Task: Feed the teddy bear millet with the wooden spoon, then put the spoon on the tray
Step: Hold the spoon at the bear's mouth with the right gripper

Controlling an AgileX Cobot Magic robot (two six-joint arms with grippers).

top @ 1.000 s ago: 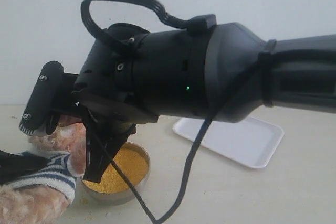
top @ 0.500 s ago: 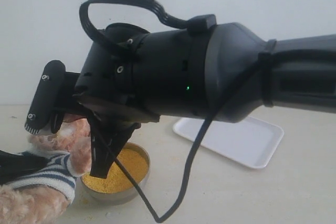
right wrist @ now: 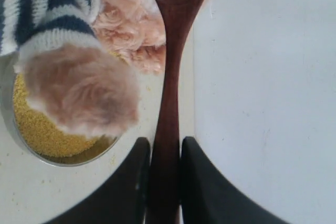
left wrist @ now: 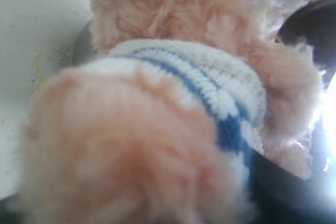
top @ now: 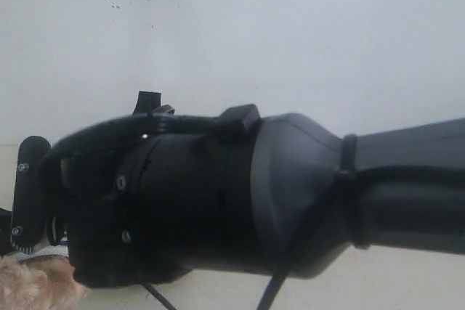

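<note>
Here the right tool (right wrist: 165,148) is clamped on the thin handle of the dark reddish-brown wooden spoon (right wrist: 170,51). The spoon is held beside the fuzzy light-brown striped-shirt teddy bear (right wrist: 79,87), whose paw overhangs fine yellow millet (right wrist: 37,129) in a round metal bowl (right wrist: 68,160). Plush fills the left wrist view, so whether the left tool (left wrist: 142,198) grips anything cannot be told.

Noted: teddy bear (right wrist: 79,90) fur light peach-brown, sleeve navy-and-white striped, ribbed cuff white. Beside bear: wooden spoon (right wrist: 170,77) dark reddish-brown, unpatterned. Under bear paw: millet (right wrist: 37,124) bright yellow; bowl (right wrist: 68,160) silvery. Right gripper (right wrist: 165,142) black.
</note>
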